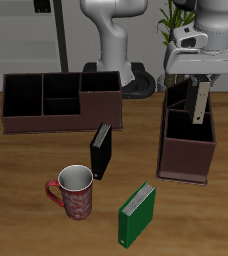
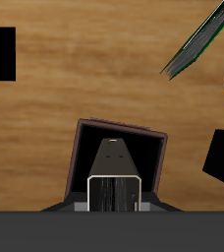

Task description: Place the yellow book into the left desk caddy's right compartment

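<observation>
Book: the yellow book [image 1: 200, 102] hangs upright from the gripper [image 1: 199, 82], right over the left desk caddy [image 1: 186, 148]. Its low end dips just inside the caddy's tall walls.

Gripper: it is pinching the top of the yellow book, one finger on each flat cover. In the wrist view the book [image 2: 114, 187] shows end-on, a thin pale strip running down into the dark box [image 2: 84, 148].

Weight: I think the book is light. It is small and thin, so one pinch holds it fine.

Stiffness: it looks hard and flat, not floppy. It hangs straight and does not bend.

Slip: the covers look smooth, so it may slide down if the pinch gets loose.

Best hold: the top edge, with the flat sides squeezed, is a good spot. That leaves the bottom free to go in first.

Fit: the slot is narrow and the walls are tall. A tilted book could catch on a wall or a divider.

Which slot: I cannot tell for sure which part of the caddy the book is over.

Other things: a black book [image 1: 101, 150], a green book [image 1: 138, 214], a red mug [image 1: 73, 192] and a long low caddy [image 1: 61, 102] sit well apart.
</observation>
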Available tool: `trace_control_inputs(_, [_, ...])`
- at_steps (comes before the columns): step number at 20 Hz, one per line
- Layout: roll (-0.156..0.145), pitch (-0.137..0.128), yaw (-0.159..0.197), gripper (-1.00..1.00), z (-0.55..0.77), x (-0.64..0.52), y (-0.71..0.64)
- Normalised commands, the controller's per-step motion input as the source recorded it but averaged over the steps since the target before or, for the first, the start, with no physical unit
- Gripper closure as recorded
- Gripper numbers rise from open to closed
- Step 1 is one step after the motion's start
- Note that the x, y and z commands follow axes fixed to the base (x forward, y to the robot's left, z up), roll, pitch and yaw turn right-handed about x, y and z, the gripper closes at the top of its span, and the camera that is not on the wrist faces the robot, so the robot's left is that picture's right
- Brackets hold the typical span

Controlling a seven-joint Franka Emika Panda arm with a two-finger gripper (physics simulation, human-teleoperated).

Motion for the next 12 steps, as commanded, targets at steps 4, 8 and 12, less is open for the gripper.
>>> trace_control_inputs(4, [0.013,0.013,0.002,1.0,-0.09,-0.03,0.04])
trace_control_inputs(8, [0.011,0.006,0.017,1.0,-0.1,0.0,0.04])
trace_control_inputs(12, [0.003,0.01,0.014,1.0,-0.11,0.06,-0.03])
